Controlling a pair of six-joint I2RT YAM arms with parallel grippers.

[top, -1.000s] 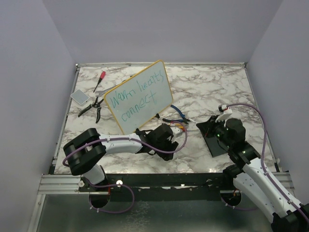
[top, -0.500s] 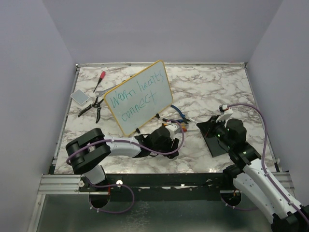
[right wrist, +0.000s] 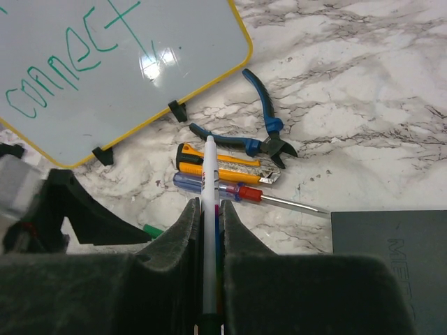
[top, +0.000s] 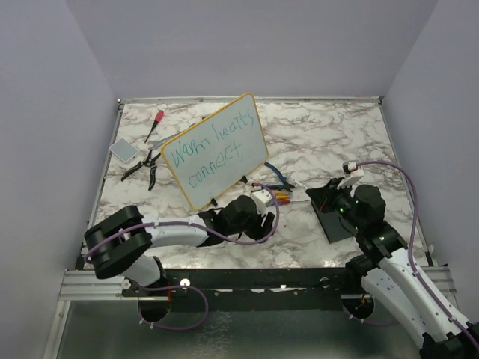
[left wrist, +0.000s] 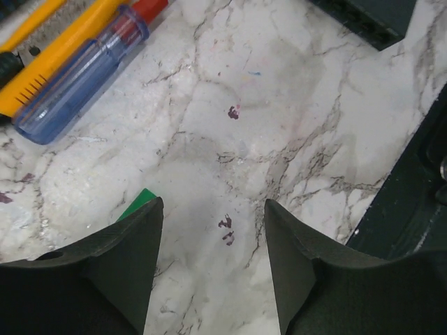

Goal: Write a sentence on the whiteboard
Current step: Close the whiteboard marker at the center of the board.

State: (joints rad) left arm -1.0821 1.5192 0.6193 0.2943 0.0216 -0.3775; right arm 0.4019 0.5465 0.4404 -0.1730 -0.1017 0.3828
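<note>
Right end effector: clamped tight on a white-barrelled marker. The barrel runs straight out between the pads with its tip forward, a writing-style hold that lets the arm steer the tip. It hangs near the black pad on the right of the desk, well apart from the board.

Left end effector: roughly half open, nothing between the fingers, low over bare marble. A small green piece peeks out beside one finger. Likely the marker's cap, can't confirm.

Just beyond lie a blue-handled screwdriver, a yellow utility knife and blue-handled cutters. All flat on the desk, clutter, not part of the job.

The whiteboard stands centre-left, propped on its small black feet, face turned toward the arms so a marker tip can reach it. The sentence is in teal on two lines, "Warm hearts connect", and fills most of the face.

Judgement: writing looks complete. What's left is probably capping the marker or setting it down.
</note>
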